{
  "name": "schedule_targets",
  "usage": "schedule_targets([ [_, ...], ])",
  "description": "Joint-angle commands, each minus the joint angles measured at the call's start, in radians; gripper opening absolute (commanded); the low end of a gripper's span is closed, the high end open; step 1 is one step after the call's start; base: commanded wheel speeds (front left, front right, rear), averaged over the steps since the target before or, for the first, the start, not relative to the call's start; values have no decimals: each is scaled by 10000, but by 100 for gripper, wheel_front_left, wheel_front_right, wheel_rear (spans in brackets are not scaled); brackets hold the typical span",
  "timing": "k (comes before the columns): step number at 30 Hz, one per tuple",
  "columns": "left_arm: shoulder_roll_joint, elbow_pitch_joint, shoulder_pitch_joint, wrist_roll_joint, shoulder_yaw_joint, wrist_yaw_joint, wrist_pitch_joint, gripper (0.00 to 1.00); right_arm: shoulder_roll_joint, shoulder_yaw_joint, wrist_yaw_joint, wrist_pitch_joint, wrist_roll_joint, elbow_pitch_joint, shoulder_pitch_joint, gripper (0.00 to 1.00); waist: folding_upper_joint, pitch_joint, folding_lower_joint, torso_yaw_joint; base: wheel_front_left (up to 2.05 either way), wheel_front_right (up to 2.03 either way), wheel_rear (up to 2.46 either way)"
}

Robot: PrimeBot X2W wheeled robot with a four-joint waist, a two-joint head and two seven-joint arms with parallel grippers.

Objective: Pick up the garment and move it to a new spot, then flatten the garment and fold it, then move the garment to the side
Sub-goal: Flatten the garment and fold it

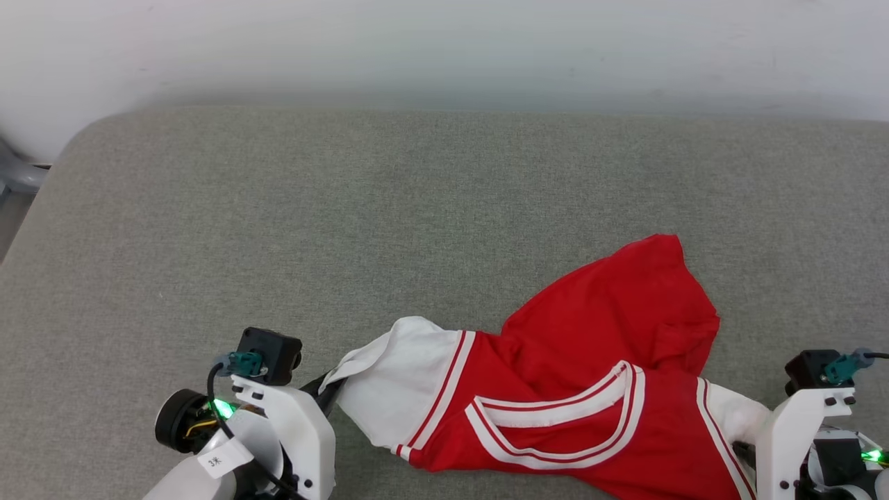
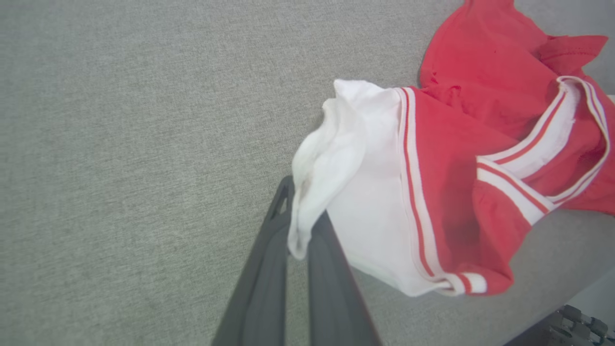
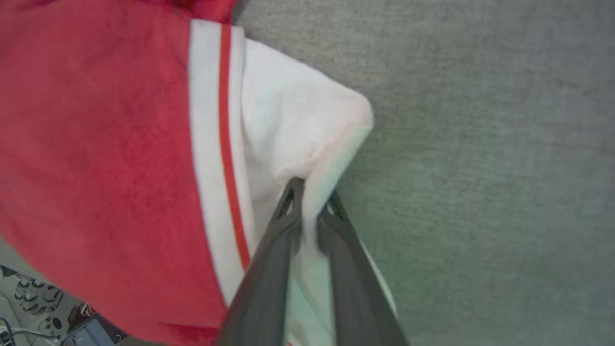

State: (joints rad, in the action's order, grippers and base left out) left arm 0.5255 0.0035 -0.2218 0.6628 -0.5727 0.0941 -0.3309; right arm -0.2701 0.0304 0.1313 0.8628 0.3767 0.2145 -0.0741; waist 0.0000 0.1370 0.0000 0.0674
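Note:
The garment [image 1: 611,326] lies crumpled on the grey padded surface [image 1: 347,208] near its front edge, red body bunched toward the back right, striped neckline facing up. Its left white sleeve [image 1: 396,389] is pinched in my left gripper [image 1: 326,385]. In the left wrist view, the left gripper [image 2: 302,211] is shut on a fold of that sleeve [image 2: 326,158]. My right gripper [image 1: 753,444] sits at the other white sleeve [image 1: 736,417]. In the right wrist view, the right gripper [image 3: 312,192] is closed on white sleeve cloth [image 3: 298,120], next to the garment's red cloth [image 3: 96,144].
Grey surface stretches wide to the left and back of the garment, ending at a white wall [image 1: 444,48]. Its front edge runs just below the garment, with the robot's base [image 2: 576,322] and floor gear [image 3: 29,307] beyond it. A grey chair part [image 1: 17,173] shows far left.

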Motion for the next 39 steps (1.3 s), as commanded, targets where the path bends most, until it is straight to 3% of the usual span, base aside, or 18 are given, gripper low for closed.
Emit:
schedule_targets([
  [1,-49,-37,135,113,110,29,139,0,-23,-39,-10,-6,25,209,83,0,0,-46,0,-31,0,0,0],
  [13,64,-393,276,484,1079,576,972,0,-319,579,-9,-1759,-88,-961,-950,0,0,-712,0,-384,0,0,0],
  [20,135,-382,-1048,591,1943,695,1372,0,-294,435,-9,-2743,-401,-1627,-2327,0,0,-716,0,-493,0,0,0],
  [27,-175,456,-3198,882,2702,446,1840,0,-197,233,-10,-3449,-801,-1226,-4556,0,0,-206,0,-548,0,0,0],
  [39,-515,3129,-7736,468,2917,-579,2871,0,-337,187,-10,-4310,-1192,-176,-8848,0,0,1925,0,-317,0,0,0],
])
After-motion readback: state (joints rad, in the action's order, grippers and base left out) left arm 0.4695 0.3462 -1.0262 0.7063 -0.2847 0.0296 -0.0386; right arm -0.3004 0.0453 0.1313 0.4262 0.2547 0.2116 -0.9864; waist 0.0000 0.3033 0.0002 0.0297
